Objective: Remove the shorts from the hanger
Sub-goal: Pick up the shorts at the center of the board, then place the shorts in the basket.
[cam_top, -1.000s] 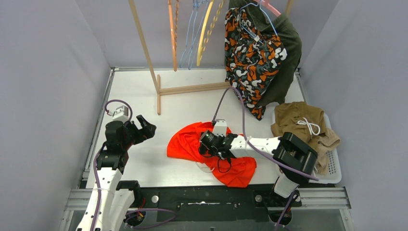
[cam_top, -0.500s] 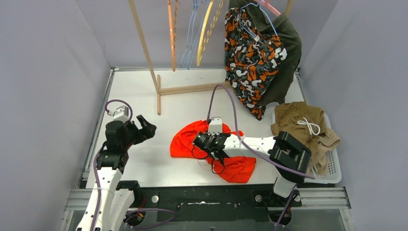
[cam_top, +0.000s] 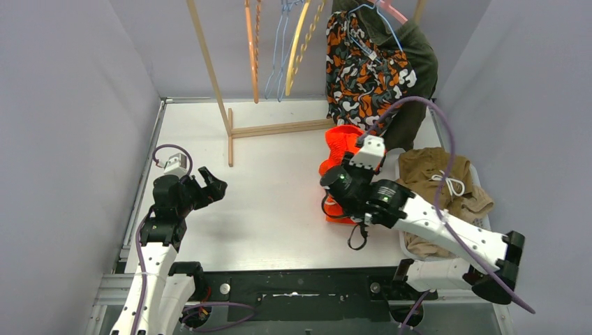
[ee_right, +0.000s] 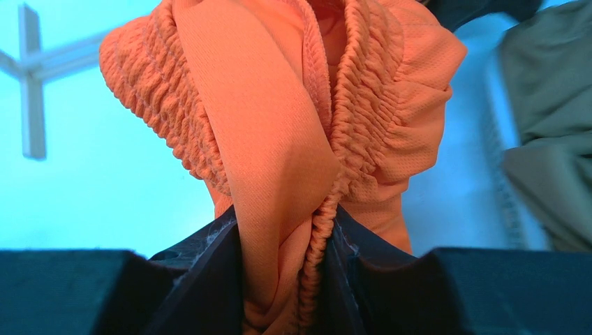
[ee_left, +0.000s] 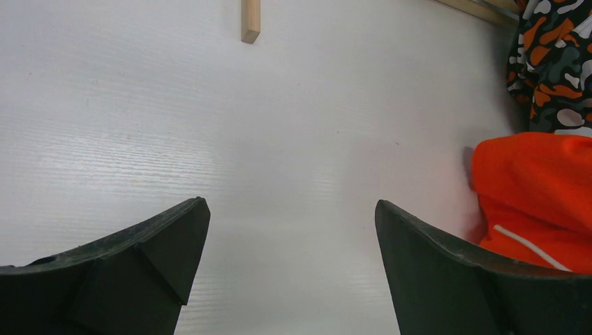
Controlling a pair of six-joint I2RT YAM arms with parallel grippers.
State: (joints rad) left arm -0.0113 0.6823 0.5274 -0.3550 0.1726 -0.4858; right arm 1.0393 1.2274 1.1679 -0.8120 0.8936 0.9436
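My right gripper (cam_top: 338, 187) is shut on the bright orange-red shorts (cam_top: 341, 144), which hang bunched off the table just left of the basket. In the right wrist view their gathered waistband (ee_right: 279, 139) is pinched between the jaws of that gripper (ee_right: 286, 258). Orange-black-white camouflage shorts (cam_top: 363, 77) hang on a light blue hanger (cam_top: 359, 31) at the back right, with dark green shorts (cam_top: 421, 63) behind them. My left gripper (cam_top: 209, 183) stands open over bare table at the left, nothing between its fingertips (ee_left: 290, 204). The left wrist view shows the orange-red shorts (ee_left: 537, 188) at its right edge.
A white basket (cam_top: 485, 244) at the right holds brown shorts with a white drawstring (cam_top: 436, 174). The wooden rack (cam_top: 209, 63) carries bare orange (cam_top: 249, 49), blue (cam_top: 276, 49) and yellow (cam_top: 299, 49) hangers. Its base bar (cam_top: 279, 128) lies across the back of the table.
My right gripper shut on the orange-red shorts lying at the table's front centre, lifted them and carried them back and right toward the basket. The left arm stayed still.
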